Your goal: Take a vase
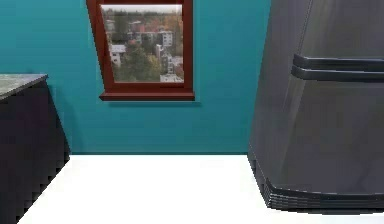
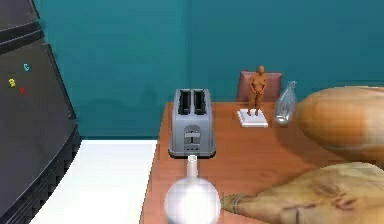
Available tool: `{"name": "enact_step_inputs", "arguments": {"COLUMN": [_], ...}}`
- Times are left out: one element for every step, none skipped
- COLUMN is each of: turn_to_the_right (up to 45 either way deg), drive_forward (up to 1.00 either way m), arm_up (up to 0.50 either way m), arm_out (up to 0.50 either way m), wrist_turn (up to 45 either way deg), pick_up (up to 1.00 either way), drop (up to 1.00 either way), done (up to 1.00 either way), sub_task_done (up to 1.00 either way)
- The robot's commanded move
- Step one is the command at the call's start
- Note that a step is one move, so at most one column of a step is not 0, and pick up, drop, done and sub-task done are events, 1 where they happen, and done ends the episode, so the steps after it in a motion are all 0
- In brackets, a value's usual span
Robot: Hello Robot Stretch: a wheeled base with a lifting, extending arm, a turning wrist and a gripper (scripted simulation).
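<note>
Forward view: window (image 1: 145,45), fridge (image 1: 325,100), dark counter (image 1: 20,95); room fixtures.

Arm side view: brown counter (image 2: 230,165) carrying the goods: toaster (image 2: 192,123), statuette (image 2: 257,95) and, just beside it, vase (image 2: 287,103). The vase looks like clear glass, probably light, slippery and fragile; take it round the narrow neck.

Fingers: state cannot be told.

My forward camera: faces teal painted wall (image 1: 225,95), near. My side camera: looks across brown wooden table (image 2: 250,152), close. Shared: dark grey refrigerator (image 1: 320,110).
</note>
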Motion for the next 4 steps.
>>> {"name": "enact_step_inputs", "arguments": {"turn_to_the_right": [0.0, 0.0, 0.0, 0.0], "drive_forward": [0.0, 0.0, 0.0, 0.0], "arm_up": [0.5, 0.38, 0.0, 0.0], "arm_out": [0.0, 0.0, 0.04, 0.0], "wrist_turn": [0.0, 0.0, 0.0, 45.0], "pick_up": [0.0, 0.0, 0.0, 0.0], "drop": [0.0, 0.0, 0.0, 0.0], "done": [0.0, 0.0, 0.0, 0.0], "sub_task_done": [0.0, 0.0, 0.0, 0.0]}}
